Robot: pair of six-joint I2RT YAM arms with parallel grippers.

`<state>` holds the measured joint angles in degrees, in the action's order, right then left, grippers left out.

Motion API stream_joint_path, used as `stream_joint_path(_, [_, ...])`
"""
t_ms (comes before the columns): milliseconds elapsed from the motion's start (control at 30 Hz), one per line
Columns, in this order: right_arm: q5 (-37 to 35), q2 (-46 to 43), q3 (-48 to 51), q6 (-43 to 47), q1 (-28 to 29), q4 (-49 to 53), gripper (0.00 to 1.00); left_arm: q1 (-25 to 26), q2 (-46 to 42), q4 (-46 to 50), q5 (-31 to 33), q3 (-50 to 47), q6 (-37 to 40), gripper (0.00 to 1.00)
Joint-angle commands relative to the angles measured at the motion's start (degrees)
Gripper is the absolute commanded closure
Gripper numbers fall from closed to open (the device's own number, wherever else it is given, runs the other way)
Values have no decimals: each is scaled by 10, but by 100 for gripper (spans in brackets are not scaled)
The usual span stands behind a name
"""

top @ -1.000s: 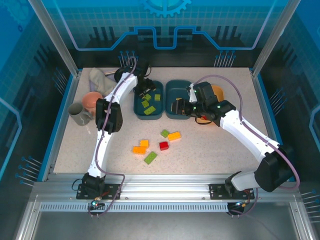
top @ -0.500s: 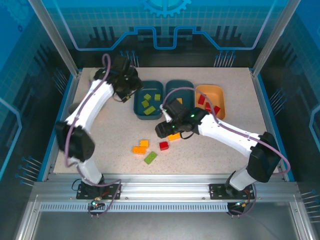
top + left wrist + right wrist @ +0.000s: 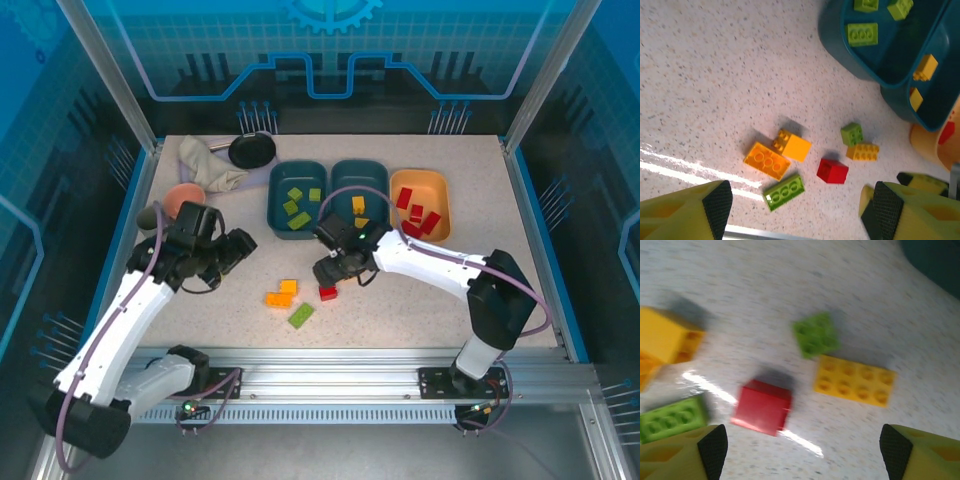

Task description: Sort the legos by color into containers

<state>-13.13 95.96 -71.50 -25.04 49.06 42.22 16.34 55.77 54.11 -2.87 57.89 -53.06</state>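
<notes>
From above, six loose legos were seen on the table in front of the containers. The left teal tub (image 3: 271, 205) held green ones, the middle teal tub (image 3: 345, 180) yellow-orange ones, and the yellow-orange tub (image 3: 432, 190) red ones. The right gripper (image 3: 335, 272) was poised over the right end of the loose group, with the red brick (image 3: 327, 293) just beside it on the near side. The left gripper (image 3: 238, 250) was held apart to the left, closer to the orange pair (image 3: 282, 293) than to anything else. The right arm was judged the nearer one to the red brick.

In the left wrist view, the left gripper (image 3: 800, 199) was seen spread wide with nothing between its fingers. The whole group lay ahead of it, the green oblong brick (image 3: 784, 191) closest and the red brick (image 3: 832, 171) just right of centre.

In the right wrist view, which was blurred, the right gripper (image 3: 802, 447) was likewise seen wide and empty. The red brick (image 3: 761, 406) lay just ahead of the jaws and a little left of their midline. It looked nearly square, so no wrist turn was judged necessary, only a small shift left and a descent. The orange oblong brick (image 3: 855, 380) lay ahead to the right, its long axis running almost along the line between the fingers. The small green brick (image 3: 816, 335) lay beyond both.
</notes>
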Motion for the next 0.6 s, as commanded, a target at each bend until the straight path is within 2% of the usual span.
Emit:
stream_joint_path(0, [-7, -3, 21, -45, -24, 13, 14, 10, -17, -21, -36, -23, -4, 23])
stream_joint_path(200, [23, 40, 11, -58, -59, 4, 13, 35, -4, -33, -30, -9, -7, 23])
stream_joint_path(567, [49, 81, 4, -50, -64, -10, 13, 63, 7, -50, -28, -13, -18, 23])
